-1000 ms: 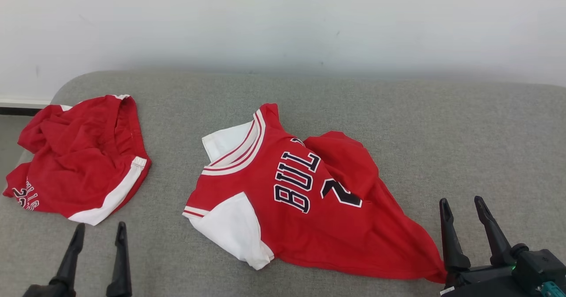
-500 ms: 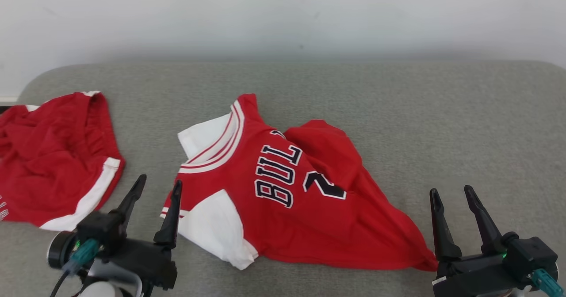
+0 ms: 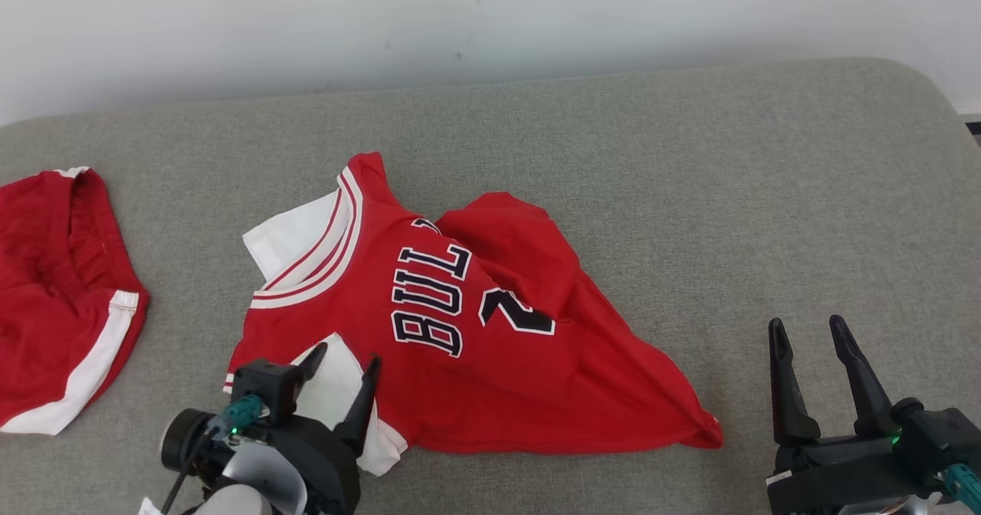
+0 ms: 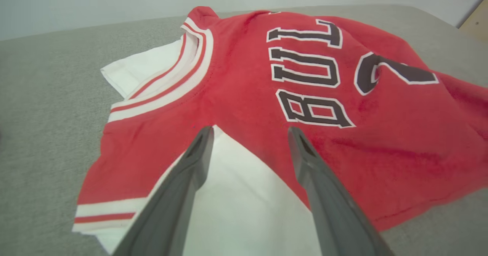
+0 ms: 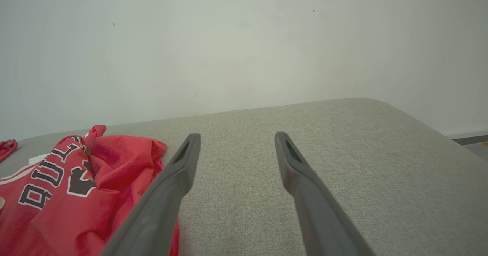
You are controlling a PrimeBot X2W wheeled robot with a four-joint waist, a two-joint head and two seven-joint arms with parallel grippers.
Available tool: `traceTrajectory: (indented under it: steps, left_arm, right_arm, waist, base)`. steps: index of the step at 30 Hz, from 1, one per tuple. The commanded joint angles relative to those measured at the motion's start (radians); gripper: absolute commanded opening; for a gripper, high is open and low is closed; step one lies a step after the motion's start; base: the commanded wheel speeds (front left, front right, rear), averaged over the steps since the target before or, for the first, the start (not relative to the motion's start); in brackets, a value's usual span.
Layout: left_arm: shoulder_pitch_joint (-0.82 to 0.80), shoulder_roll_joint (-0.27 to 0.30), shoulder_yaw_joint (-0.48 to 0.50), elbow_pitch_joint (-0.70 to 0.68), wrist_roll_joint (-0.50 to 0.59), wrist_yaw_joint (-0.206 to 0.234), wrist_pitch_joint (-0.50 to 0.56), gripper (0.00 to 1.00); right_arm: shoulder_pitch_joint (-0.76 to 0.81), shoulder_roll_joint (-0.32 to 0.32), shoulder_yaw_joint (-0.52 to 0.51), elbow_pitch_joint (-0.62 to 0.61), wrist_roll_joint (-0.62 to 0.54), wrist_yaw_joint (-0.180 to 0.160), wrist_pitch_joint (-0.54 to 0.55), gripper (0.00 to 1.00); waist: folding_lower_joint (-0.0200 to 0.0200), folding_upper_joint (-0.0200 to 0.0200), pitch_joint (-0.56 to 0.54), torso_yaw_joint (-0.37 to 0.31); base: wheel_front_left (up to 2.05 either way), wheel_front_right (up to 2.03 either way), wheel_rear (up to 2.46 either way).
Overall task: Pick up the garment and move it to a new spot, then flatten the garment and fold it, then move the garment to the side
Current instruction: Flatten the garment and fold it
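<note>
**Head view.** A red short-sleeved jersey with white sleeves, striped collar trim and dark lettering point(image 3: 490, 346) lies crumpled near the middle of a grey fabric-covered cushion surface point(image 3: 690, 178). Its collar points to the left and its hem runs out to a point at the right. The upper right part is folded over on itself. A second red garment with white side bands point(image 3: 54, 308) lies apart at the left edge. The left gripper point(image 3: 347, 354) is positioned over the jersey's near white sleeve point(image 3: 329, 392). Its two dark fingers are spread apart with nothing clamped between them. Contact with the cloth cannot be determined. The right gripper point(image 3: 806, 322) sits over bare cushion, just beside the hem point. Its fingers are spread and hold nothing.

**Left wrist view.** The left gripper point(image 4: 250, 129) points at the jersey point(image 4: 244, 96). Both fingers are parted, with the white sleeve point(image 4: 244, 195) visible between them. The fingertips appear near the seam where white meets red. No cloth is pinched.

**Right wrist view.** The right gripper point(image 5: 237, 135) points across bare cushion point(image 5: 381, 164) toward a pale wall point(image 5: 244, 39). Its fingers stand wide and empty. The jersey point(image 5: 76, 195) lies at the lower left, beside the left-hand finger.
</note>
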Motion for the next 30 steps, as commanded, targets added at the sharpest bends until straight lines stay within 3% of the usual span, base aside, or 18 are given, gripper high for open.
traceTrajectory:
  steps: [1, 15, 16, 18, 26, 30]
  left_arm:
    - [0.013, -0.007, -0.011, -0.007, -0.002, 0.000, 0.018, 1.00]
    - [0.101, 0.009, -0.070, -0.117, 0.000, 0.047, 0.234, 1.00]
    - [0.103, 0.008, -0.069, -0.122, -0.004, 0.051, 0.236, 0.59]
    - [0.105, 0.009, -0.068, -0.126, -0.007, 0.054, 0.235, 0.00]
    - [0.126, -0.004, -0.044, -0.139, -0.028, 0.083, 0.173, 0.00]
    - [0.185, -0.025, -0.017, -0.181, -0.049, 0.120, 0.118, 0.00]
  right_arm:
    - [0.009, 0.006, -0.004, -0.005, -0.004, -0.002, 0.000, 1.00]
    - [0.009, 0.012, -0.009, -0.012, -0.009, -0.002, 0.000, 1.00]
    - [0.008, 0.012, -0.008, -0.012, -0.009, -0.002, 0.000, 1.00]
    - [0.008, 0.013, -0.011, -0.014, -0.008, -0.002, 0.000, 1.00]
    - [0.036, 0.016, -0.030, -0.019, -0.011, -0.002, 0.000, 1.00]
    - [0.045, 0.017, -0.032, -0.019, -0.011, -0.002, 0.000, 1.00]
  waist:
    - [-0.0002, -0.0001, 0.000, -0.001]
    - [-0.0002, -0.0001, -0.004, 0.006]
    - [-0.0002, -0.0001, -0.005, 0.006]
    - [-0.0002, -0.0001, -0.008, 0.006]
    - [-0.0002, -0.0001, -0.030, 0.052]
    - [-0.0002, -0.0001, -0.044, 0.086]
  base:
    - [0.00, 0.00, 0.00]
    - [0.00, 0.00, 0.00]
    - [0.00, 0.00, 0.00]
    - [0.00, 0.00, 0.00]
    - [0.00, 0.00, 0.00]
    - [0.00, 0.00, 0.00]
